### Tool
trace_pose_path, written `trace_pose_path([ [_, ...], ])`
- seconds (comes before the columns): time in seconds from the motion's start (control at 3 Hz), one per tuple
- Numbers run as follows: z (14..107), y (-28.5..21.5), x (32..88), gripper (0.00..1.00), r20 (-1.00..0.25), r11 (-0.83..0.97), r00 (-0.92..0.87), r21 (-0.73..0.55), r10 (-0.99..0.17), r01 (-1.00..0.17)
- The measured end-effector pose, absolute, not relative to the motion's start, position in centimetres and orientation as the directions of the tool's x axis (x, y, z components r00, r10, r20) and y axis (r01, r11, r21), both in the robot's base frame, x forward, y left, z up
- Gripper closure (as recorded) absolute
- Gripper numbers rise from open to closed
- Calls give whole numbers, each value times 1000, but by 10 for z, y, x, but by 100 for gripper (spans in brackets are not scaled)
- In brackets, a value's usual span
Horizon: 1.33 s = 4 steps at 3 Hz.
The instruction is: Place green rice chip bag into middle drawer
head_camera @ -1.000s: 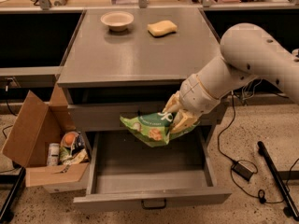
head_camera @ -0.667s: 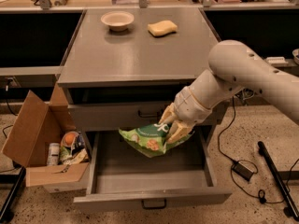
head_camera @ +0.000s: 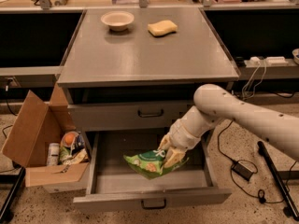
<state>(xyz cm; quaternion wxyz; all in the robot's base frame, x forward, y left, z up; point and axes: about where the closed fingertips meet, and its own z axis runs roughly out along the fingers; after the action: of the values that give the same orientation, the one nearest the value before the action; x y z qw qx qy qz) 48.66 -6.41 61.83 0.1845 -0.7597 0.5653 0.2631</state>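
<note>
The green rice chip bag (head_camera: pixel 148 164) is crumpled bright green foil and hangs just above the floor of the open middle drawer (head_camera: pixel 149 197), near its middle. My gripper (head_camera: pixel 167 154) is shut on the bag's right end and reaches down into the drawer from the right, on a white arm. The drawer is pulled out wide below a shut drawer front (head_camera: pixel 140 113) with a dark bar handle.
On the cabinet top (head_camera: pixel 145 55) stand a pale bowl (head_camera: pixel 117 20) and a yellow sponge (head_camera: pixel 162 28). An open cardboard box (head_camera: pixel 39 146) with bottles and packets sits on the floor at the left. Cables and a power brick (head_camera: pixel 243 171) lie at the right.
My arm has lowered, carrying the bag down from drawer-front height into the open drawer.
</note>
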Motion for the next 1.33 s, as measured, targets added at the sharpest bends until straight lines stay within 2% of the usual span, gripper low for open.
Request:
trace_pose_path([
  [0.67, 532, -71, 506, 100, -610, -189, 85, 109, -788, -976],
  [1.0, 508, -82, 509, 84, -619, -137, 28, 129, -785, -982],
  [1.33, 486, -92, 511, 61, -628, -98, -13, 141, -778, -985],
])
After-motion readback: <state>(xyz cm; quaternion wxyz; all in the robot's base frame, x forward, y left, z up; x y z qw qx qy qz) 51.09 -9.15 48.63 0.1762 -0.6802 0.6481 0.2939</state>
